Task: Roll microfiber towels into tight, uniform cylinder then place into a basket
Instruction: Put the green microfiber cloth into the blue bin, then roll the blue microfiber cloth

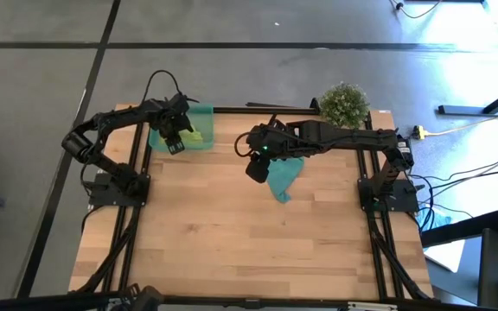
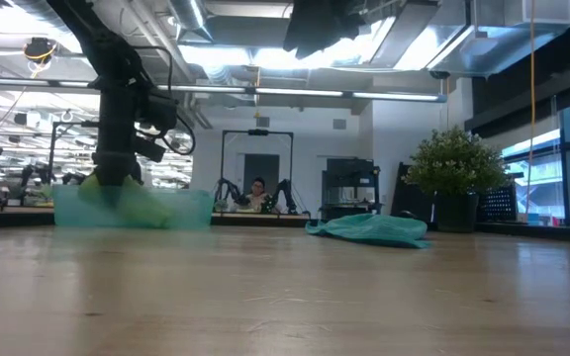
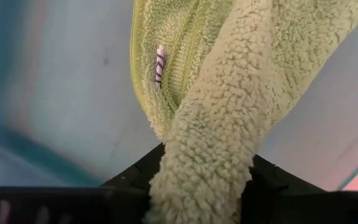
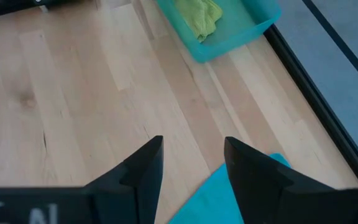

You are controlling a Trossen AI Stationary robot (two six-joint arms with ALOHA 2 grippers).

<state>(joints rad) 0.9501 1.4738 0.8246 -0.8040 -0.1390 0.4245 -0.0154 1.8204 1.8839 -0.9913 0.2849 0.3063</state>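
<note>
Lime-green towel (image 1: 190,132) sits in the basket (image 1: 204,121) at the far left part of the table (image 1: 232,233), bunched, not a neat cylinder. In the left wrist view its fuzzy pile (image 3: 216,124) runs as a thick fold straight out from between the fingers, long axis in line with the gripper's reach, a small white tag showing on one side. In the right wrist view the same towel (image 4: 201,17) lies crumpled on the basket floor (image 4: 241,25), roughly lengthwise along the tray.

Left gripper (image 1: 175,143) is down in the basket, fingers (image 3: 135,180) opening around the lime-green towel, cloth filling the gap between them. Low view shows this arm dropping into the basket (image 2: 132,208) with green cloth (image 2: 102,188) at its tip.

Teal towel (image 1: 282,175) lies loose and unrolled on the bare wood right of centre toward the far edge, a rumpled shape with one corner pointing at the near edge. Low view shows it as a low flat heap (image 2: 369,229), well apart from the basket.

Right gripper (image 1: 258,168) hovers above the teal towel's left edge, fingers (image 4: 145,165) apart with nothing between them; teal cloth (image 4: 219,199) lies far below and ahead of the tips, not touching.

Potted plant (image 1: 345,104) stands at the far right edge.
</note>
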